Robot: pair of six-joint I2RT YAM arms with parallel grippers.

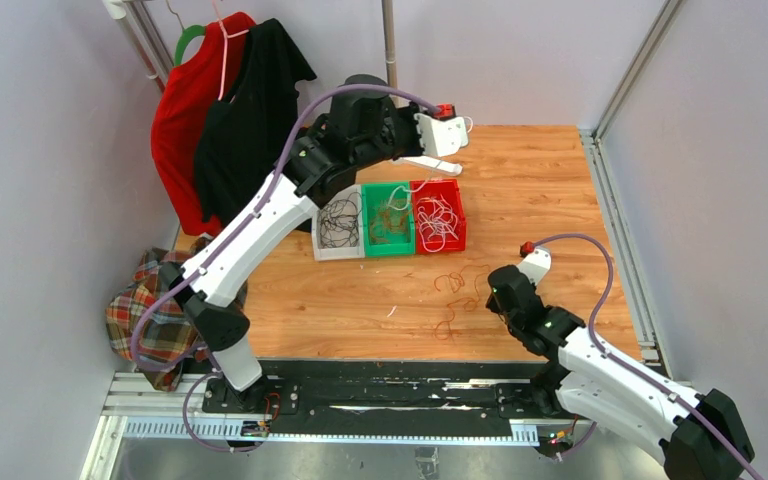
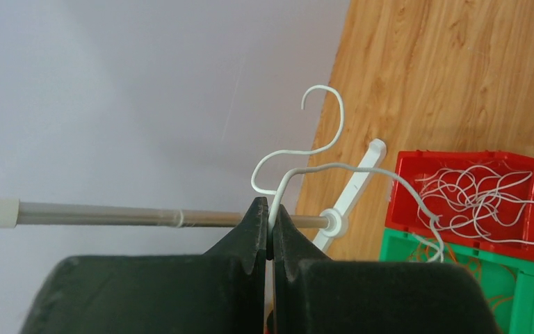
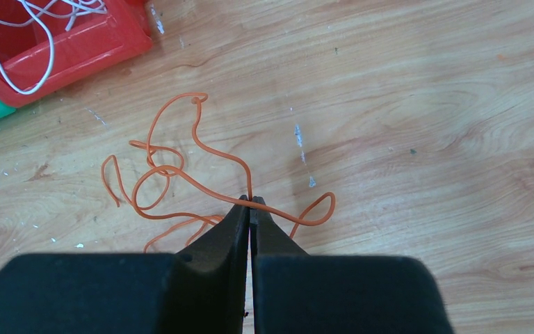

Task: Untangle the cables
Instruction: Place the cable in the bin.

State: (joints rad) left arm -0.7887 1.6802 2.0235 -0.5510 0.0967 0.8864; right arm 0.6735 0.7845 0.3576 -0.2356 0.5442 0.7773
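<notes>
Sorting looks nearly done: my left end effector [image 2: 270,211] pinches a white cable [image 2: 323,149] near the red bin [image 2: 459,157]; my right end effector [image 3: 250,204] clamps loose orange cables [image 3: 174,175] on the table [image 3: 424,104].

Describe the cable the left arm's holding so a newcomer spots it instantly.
On the wooden table, find the red bin, rightmost of three. Raised near it, the left gripper is shut on one white cable, which curls up past its fingertips. Unlike the white strands lying in the bin, it hangs in the air.
</notes>
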